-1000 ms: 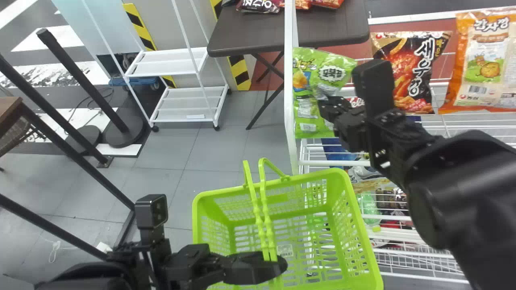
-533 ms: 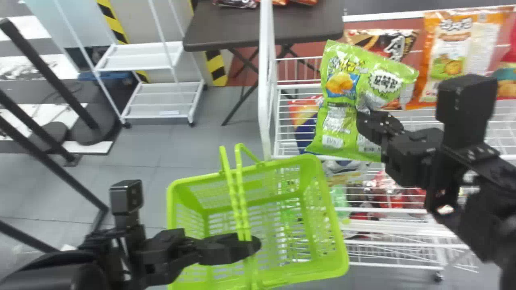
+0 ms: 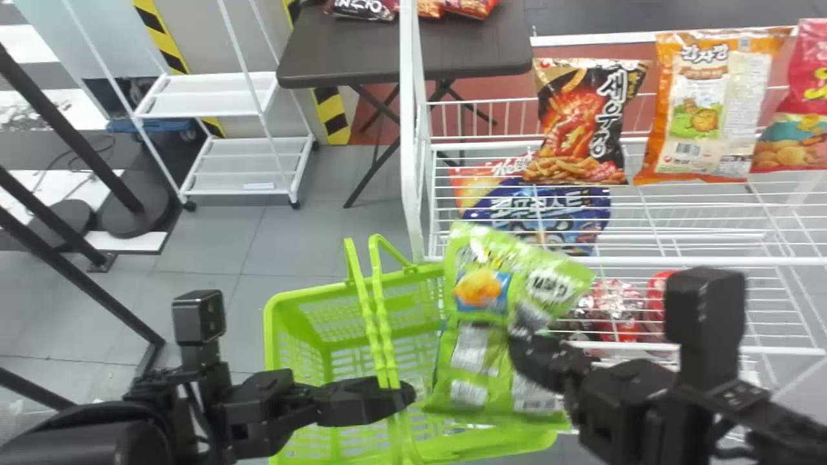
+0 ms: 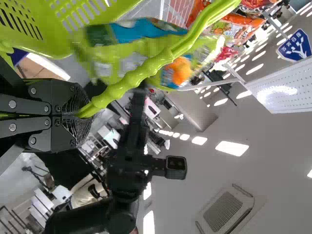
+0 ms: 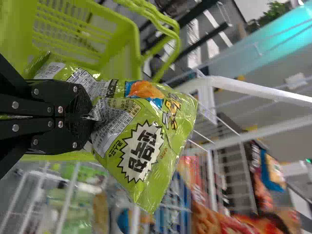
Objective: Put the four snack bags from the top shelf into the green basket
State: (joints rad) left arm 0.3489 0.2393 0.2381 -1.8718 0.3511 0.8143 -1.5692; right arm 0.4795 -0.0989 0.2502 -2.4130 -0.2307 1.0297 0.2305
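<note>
In the head view my right gripper (image 3: 526, 342) holds a green snack bag (image 3: 481, 361) over the right part of the green basket (image 3: 284, 349). The right wrist view shows that gripper (image 5: 90, 117) shut on the middle of the bag (image 5: 146, 131), which is pinched and creased there. My left gripper (image 3: 397, 394) is shut on the basket handles (image 3: 381, 323); in the left wrist view the gripper (image 4: 85, 109) has a handle (image 4: 151, 70) between its fingers. On the top shelf lie a black snack bag (image 3: 581, 123), an orange one (image 3: 707, 110) and a pink one (image 3: 798, 110).
The white wire shelf (image 3: 704, 260) runs along the basket's right, its white post (image 3: 408, 129) rising behind the basket. Blue and red packs lie on a lower level. A dark table (image 3: 349, 51) and a white rack (image 3: 252, 139) stand farther back.
The green snack bag has come off the top shelf, first right, then left and down over the basket, with my right gripper. The whole scene has shifted leftward in the head view.
</note>
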